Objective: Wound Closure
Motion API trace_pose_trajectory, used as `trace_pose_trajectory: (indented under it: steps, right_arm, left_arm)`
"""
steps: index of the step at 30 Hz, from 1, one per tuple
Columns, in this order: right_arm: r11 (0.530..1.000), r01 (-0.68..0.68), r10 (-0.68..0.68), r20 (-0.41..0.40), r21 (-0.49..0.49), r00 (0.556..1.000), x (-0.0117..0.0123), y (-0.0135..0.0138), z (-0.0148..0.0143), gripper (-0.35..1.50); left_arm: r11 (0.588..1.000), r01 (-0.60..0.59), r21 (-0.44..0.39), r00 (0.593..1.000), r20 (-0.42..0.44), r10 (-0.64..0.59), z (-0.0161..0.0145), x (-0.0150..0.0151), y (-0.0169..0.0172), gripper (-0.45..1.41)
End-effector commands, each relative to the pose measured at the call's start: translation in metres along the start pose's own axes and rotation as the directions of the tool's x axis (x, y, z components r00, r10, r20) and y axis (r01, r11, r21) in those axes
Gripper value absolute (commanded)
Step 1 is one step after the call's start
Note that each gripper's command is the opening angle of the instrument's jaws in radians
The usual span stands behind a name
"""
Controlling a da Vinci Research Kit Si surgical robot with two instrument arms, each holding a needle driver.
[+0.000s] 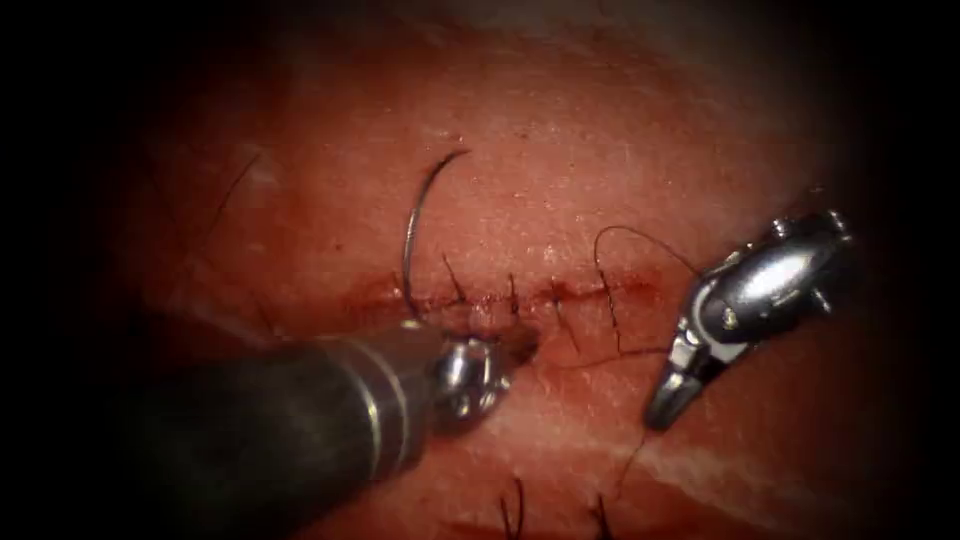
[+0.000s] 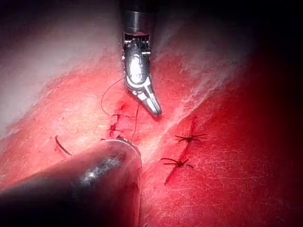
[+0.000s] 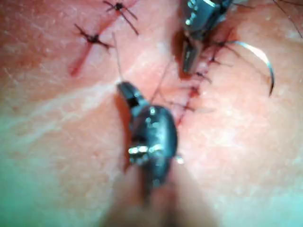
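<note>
Left tool (image 1: 520,345) at lower centre on the cut (image 1: 520,298), jaws hidden, state unreadable | one needle (image 1: 415,225) at upper centre, arcing free above the tissue (image 1: 620,130), lower end at the cut beside left tool, held or not unclear | right tool (image 1: 668,400) at right, jaws closed, holding the thread | one thread (image 1: 640,238) looping off the cut | four stitches across the cut.

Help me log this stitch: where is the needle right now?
In the endoscope view the needle arcs up from the cut's left end, its lower end at the tissue by the left tool.
</note>
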Motion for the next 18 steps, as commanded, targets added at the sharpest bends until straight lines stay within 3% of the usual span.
trace_pose_trajectory:
  steps: [1,6,11,18]
  right_arm:
    - [0.999,-0.030,0.030,-0.026,-0.014,0.999,-0.0005,-0.0001,0.0005,-0.35]
    - [0.974,-0.199,0.186,-0.119,-0.109,0.975,-0.0005,0.0014,-0.0015,-0.35]
    - [0.946,-0.271,0.251,-0.130,-0.177,0.959,-0.0008,0.0025,-0.0034,-0.35]
    - [0.853,-0.439,0.408,-0.167,-0.280,0.898,-0.0024,0.0041,-0.0055,-0.35]
  left_arm:
    - [1.000,-0.002,-0.006,1.000,0.001,0.002,0.0005,0.0004,0.0011,-0.45]
    - [1.000,-0.011,-0.014,1.000,-0.002,0.011,-0.0012,0.0014,0.0036,-0.45]
    - [0.999,-0.024,-0.027,1.000,-0.020,0.024,-0.0029,0.0029,0.0062,-0.45]
    - [0.998,-0.040,-0.038,0.999,-0.028,0.039,-0.0054,0.0036,0.0087,-0.45]
